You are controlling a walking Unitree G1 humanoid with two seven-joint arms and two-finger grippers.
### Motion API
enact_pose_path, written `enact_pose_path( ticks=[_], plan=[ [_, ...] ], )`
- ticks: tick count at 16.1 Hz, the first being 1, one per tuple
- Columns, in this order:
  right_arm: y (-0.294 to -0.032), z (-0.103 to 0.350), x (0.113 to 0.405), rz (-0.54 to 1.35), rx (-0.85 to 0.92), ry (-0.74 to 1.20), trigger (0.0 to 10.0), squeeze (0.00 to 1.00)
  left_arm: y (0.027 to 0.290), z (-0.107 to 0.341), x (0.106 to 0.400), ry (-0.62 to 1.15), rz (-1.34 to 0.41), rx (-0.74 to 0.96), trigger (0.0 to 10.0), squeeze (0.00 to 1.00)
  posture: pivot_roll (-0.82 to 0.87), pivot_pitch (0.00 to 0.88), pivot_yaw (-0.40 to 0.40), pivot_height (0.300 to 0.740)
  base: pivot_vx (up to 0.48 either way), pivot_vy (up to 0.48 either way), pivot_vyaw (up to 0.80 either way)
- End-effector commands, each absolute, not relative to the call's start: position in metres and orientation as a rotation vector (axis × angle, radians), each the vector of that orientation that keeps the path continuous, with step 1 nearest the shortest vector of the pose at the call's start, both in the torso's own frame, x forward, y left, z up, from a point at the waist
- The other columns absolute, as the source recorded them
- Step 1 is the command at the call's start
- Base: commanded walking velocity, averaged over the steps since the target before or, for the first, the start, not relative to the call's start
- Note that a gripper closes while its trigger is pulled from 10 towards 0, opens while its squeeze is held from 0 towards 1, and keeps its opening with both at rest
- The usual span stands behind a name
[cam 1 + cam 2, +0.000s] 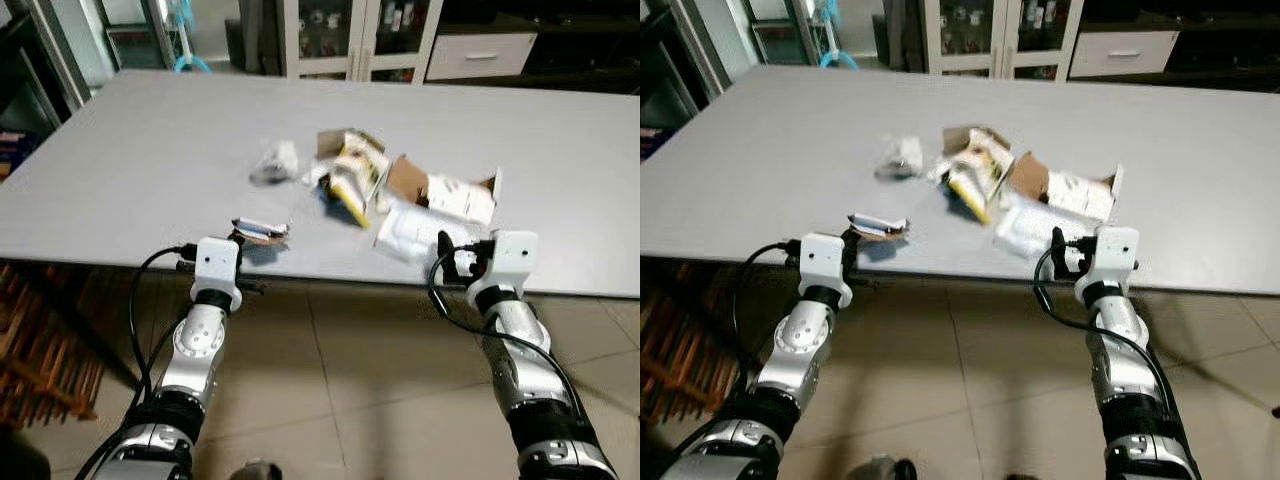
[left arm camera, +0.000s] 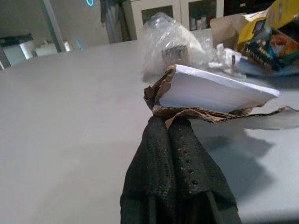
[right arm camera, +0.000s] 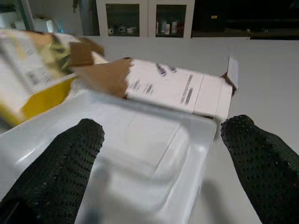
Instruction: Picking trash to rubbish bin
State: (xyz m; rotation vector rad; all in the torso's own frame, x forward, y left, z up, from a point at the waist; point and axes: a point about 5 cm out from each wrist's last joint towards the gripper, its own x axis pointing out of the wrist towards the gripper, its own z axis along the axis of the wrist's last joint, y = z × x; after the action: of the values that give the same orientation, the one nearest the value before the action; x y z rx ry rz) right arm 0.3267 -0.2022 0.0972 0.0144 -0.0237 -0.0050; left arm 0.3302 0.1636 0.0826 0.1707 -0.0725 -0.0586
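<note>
Grey table (image 1: 140,170) (glass cabinet (image 1: 350,35) behind) holds scattered trash (image 1: 400,195)

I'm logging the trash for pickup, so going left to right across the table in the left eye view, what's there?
Torn cardboard piece → crumpled clear plastic → yellow box → white plastic tray → white printed carton.

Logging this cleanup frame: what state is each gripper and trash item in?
left gripper: shut on torn cardboard piece
right gripper: open, fingers either side of the clear plastic tray's right edge
white carton: torn open, lying flat
yellow box: crumpled, on table
plastic wrap: crumpled
</note>
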Motion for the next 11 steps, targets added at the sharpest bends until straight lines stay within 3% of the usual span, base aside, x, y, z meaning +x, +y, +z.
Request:
enact_pose_path(
  ticks=[1,11],
  plan=[
    [-0.2031,0.0976,0.328,-0.005,0.028,-0.02,10.0,0.0,0.1645,0.0852,0.332,-0.084,-0.05,0.174,10.0,0.0,-0.02,0.008,0.006,0.74,-0.259,0.0,0.0],
    [-0.2004,0.0952,0.328,0.002,0.029,-0.011,10.0,0.0,0.1643,0.086,0.3329,-0.089,-0.048,0.175,10.0,0.0,-0.01,0.007,0.005,0.74,-0.262,0.0,0.0]
  ],
)
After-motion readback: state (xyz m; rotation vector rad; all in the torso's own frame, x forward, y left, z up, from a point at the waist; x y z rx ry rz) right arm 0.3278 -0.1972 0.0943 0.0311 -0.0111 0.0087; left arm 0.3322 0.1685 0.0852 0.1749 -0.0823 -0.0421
